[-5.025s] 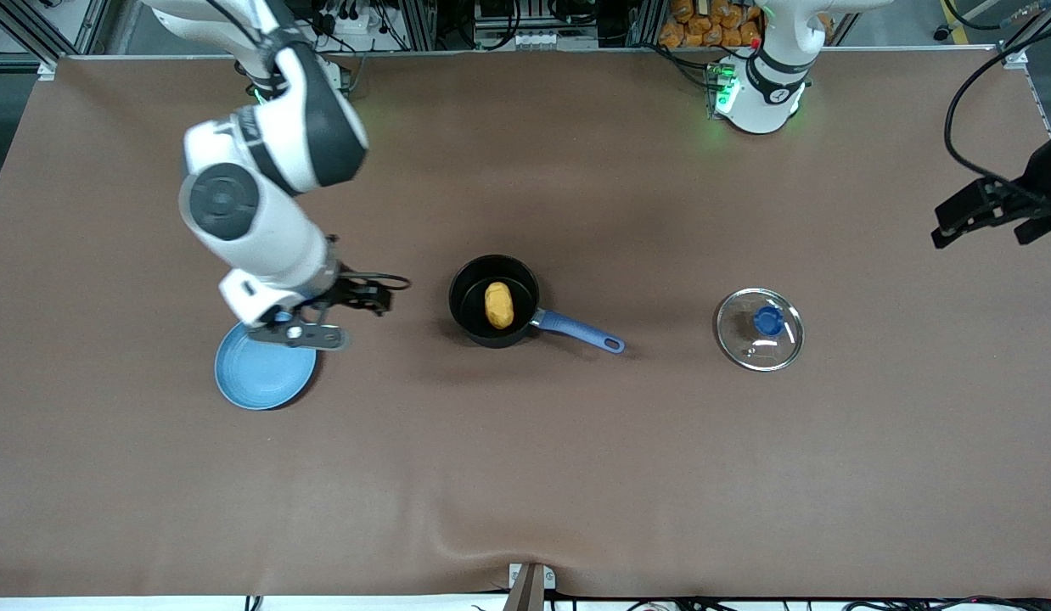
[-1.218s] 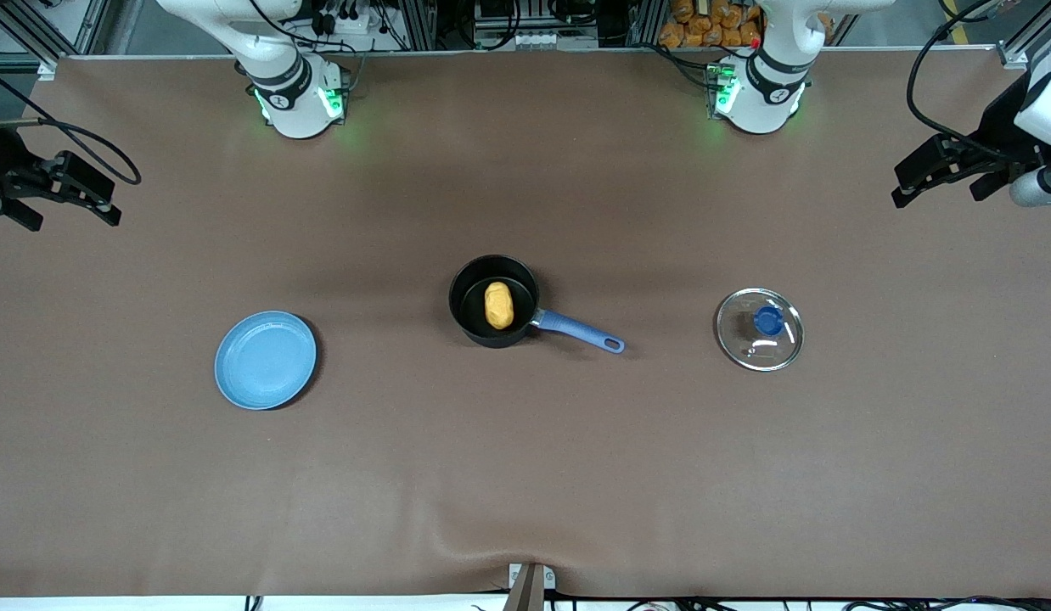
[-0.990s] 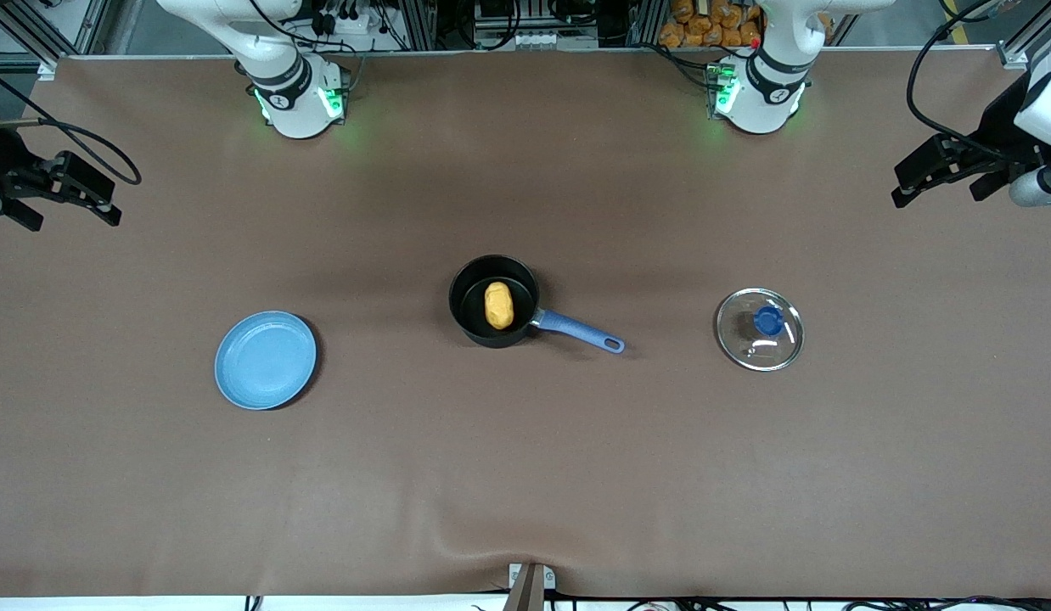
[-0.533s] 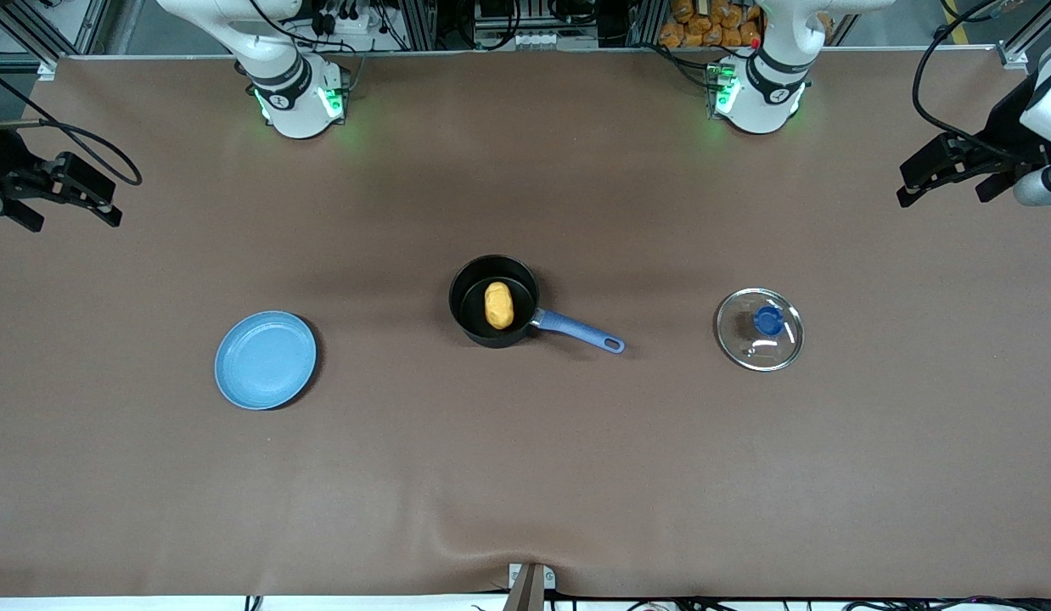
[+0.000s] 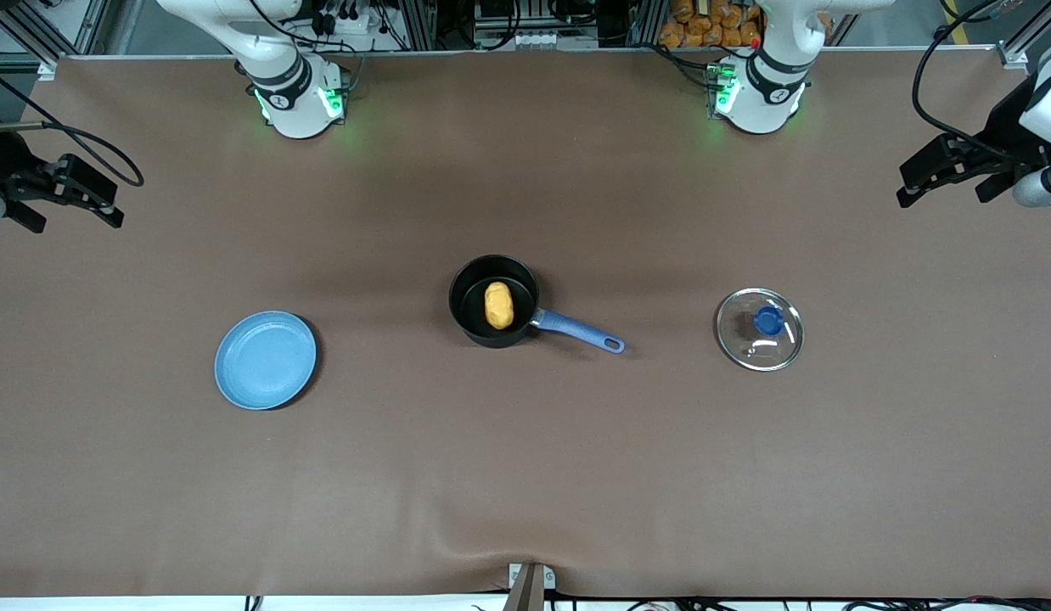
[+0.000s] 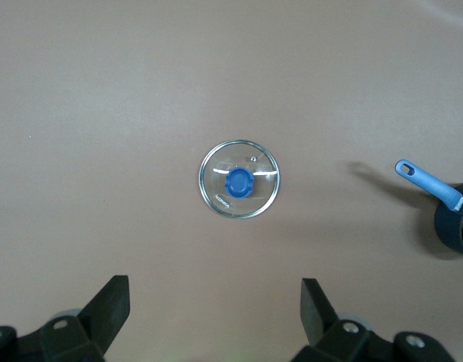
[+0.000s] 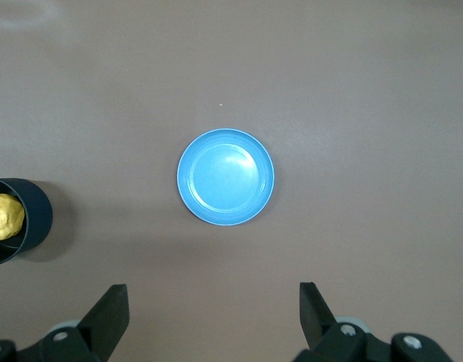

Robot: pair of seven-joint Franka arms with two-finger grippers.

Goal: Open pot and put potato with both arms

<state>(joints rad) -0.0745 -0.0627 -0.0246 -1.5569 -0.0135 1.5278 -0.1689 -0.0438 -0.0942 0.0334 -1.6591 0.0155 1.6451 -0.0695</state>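
Since five seconds ago the right arm has pulled away from the plate (image 5: pixel 266 360) and now waits high up at its own end of the bench. The right gripper (image 5: pixel 63 191) hangs over the bench edge there, and its two fingers (image 7: pixel 111 313) are spread wide with nothing between them. The left gripper (image 5: pixel 946 170) has crept only a tiny bit and waits over the edge at the left arm's end of the bench. Its fingers (image 6: pixel 114 305) are also spread wide and hold nothing.

The pot (image 5: pixel 494 301) sits on the brown bench (image 5: pixel 525 475) about halfway between the two ends. It is open, with no lid on it. Its blue handle (image 5: pixel 576 331) points toward the left arm's end and a little toward the front camera. The potato (image 5: pixel 498 305) lies inside the pot, on the black bottom. Both grippers are well apart from the pot and the potato, one far off toward each end.

The glass lid (image 5: pixel 760 329) with the blue knob (image 5: pixel 768 320) lies flat on the bench, toward the left arm's end from the pot and apart from the handle tip. In the left wrist view the lid (image 6: pixel 239 179) shows between the two fingers, far below them. The blue plate lies toward the right arm's end from the pot, a little nearer the front camera. In the right wrist view the plate (image 7: pixel 225 177) shows far below that gripper, with the pot (image 7: pixel 16 219) and potato (image 7: pixel 5 216) at the picture's rim.
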